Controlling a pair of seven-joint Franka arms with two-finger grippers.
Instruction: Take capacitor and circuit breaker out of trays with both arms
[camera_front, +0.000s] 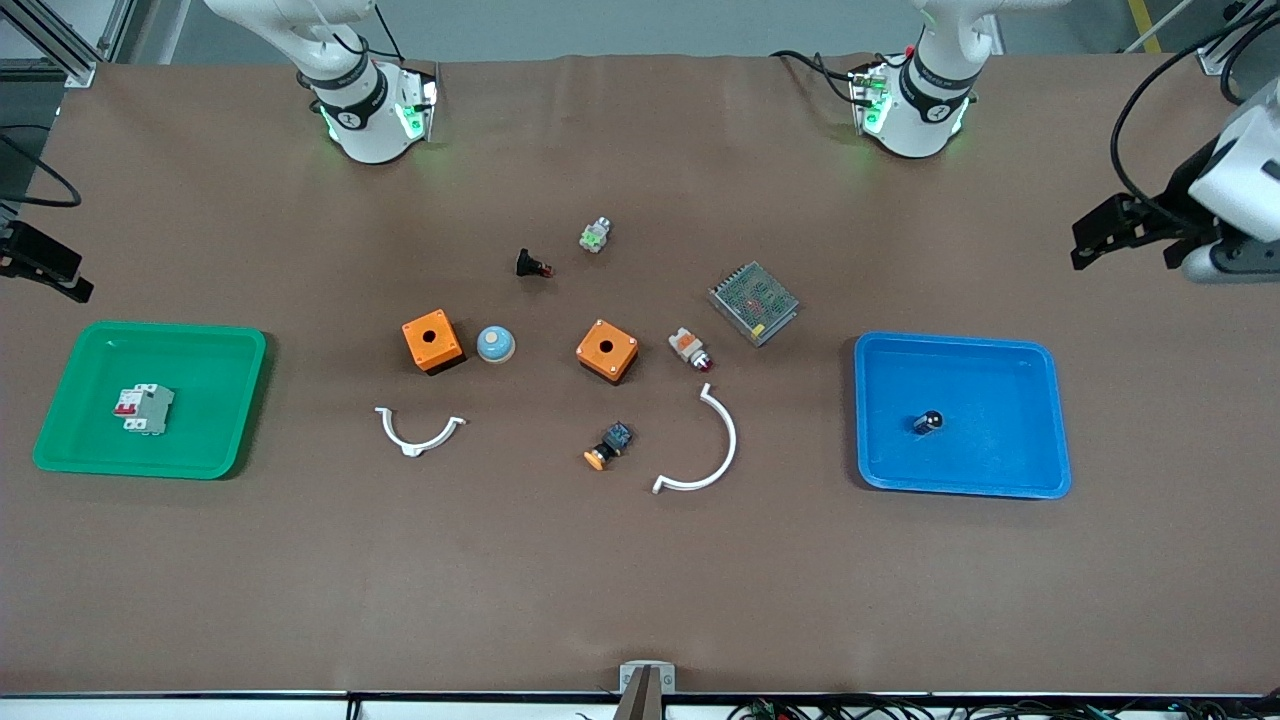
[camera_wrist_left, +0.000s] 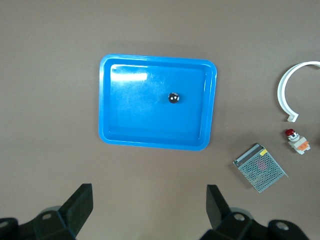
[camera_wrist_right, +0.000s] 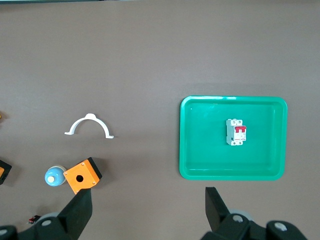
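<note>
The capacitor (camera_front: 927, 422), a tiny black cylinder with a silvery top, lies in the blue tray (camera_front: 960, 343) at the left arm's end of the table. It also shows in the left wrist view (camera_wrist_left: 174, 98), inside the tray (camera_wrist_left: 155, 59). The grey-white breaker (camera_front: 147, 409) with red levers lies in the green tray (camera_front: 160, 328) at the right arm's end, and shows in the right wrist view (camera_wrist_right: 236, 132) in its tray (camera_wrist_right: 232, 99). My left gripper (camera_wrist_left: 149, 200) (camera_front: 1090, 240) is open and empty, raised high beside the blue tray. My right gripper (camera_wrist_right: 149, 200) is open and empty, raised high beside the green tray (camera_front: 55, 272).
Mid-table lie two orange boxes (camera_front: 432, 341) (camera_front: 607, 351), a blue-domed part (camera_front: 495, 344), two white curved clips (camera_front: 418, 432) (camera_front: 705, 450), a mesh power supply (camera_front: 754, 302), a white-and-orange indicator (camera_front: 690, 349), an orange-capped button (camera_front: 609, 446) and a black part with red tip (camera_front: 532, 265).
</note>
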